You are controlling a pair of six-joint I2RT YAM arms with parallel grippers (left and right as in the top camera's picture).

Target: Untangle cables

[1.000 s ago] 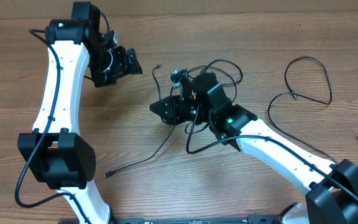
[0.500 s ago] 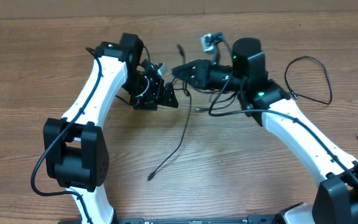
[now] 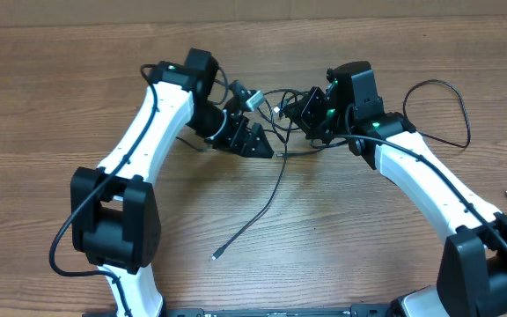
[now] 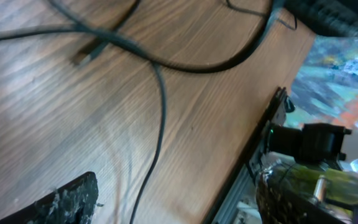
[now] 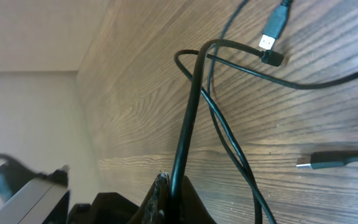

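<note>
Field notes, cables only. Thin black cables (image 3: 275, 110) sit bunched in a loose knot at far centre. One trailing strand (image 3: 275, 189) leaves the knot and curves toward the near side, ending in a small end plug (image 3: 216, 256) lying flat. A looped cable (image 3: 466, 119) lies spread open at far right; I can't tell whether it joins the knot. In my right wrist view, a slack strand (image 5: 189, 118) with a bent-over free end runs into the clamped right gripper (image 5: 169, 186), crossing two other strands. A silver-tipped plug (image 5: 272, 31) lies beyond it.
</note>
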